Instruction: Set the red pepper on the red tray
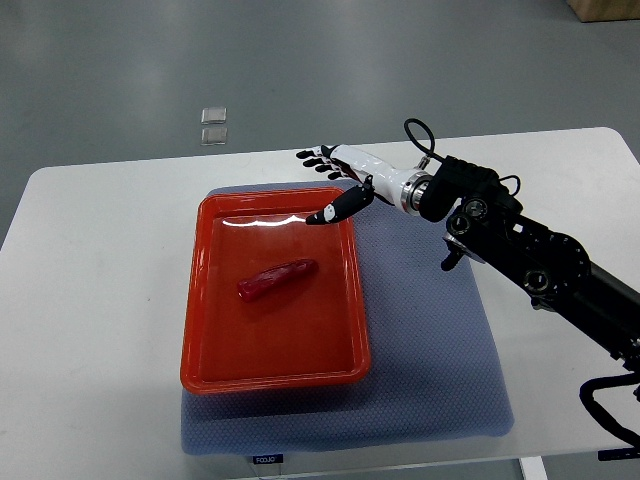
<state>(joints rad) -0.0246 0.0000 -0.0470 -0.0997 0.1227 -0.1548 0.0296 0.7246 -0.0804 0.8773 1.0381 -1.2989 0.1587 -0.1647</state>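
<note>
Top view, near edge first: white bench [90,330] with a blue-grey mat [440,370] lying on it, mat's front edge close to the bench's near edge, small label tab at the mat's front left. Red tray [205,370] sits on the mat's left part, rectangular, rounded corners, raised rim, its left side about level with the mat's left edge. Red pepper [277,281] lies inside the tray, on the tray floor, roughly central and a bit toward the far half, long axis tilted with the right end farther away. Nothing touches the pepper.

Right arm [540,265] comes in from the right edge, black jointed links over the bench's right side, then a silver wrist cuff and a white forearm shell, with a black cable loop above the wrist. Right robot hand [335,175] is over the tray's far right corner, fingers spread and extended, gripping nothing. Thumb [335,211], dark with a white tip, points down-left over the tray's far rim; the other fingers [313,156] reach left beyond the tray's far edge. Hand well apart from the pepper. Contact with the rim can't be judged from this angle.

Left arm not seen.

Beyond the bench: grey floor [300,60] with two small pale square markers [213,125] close together, and a brown box corner [605,8] at the top right.
</note>
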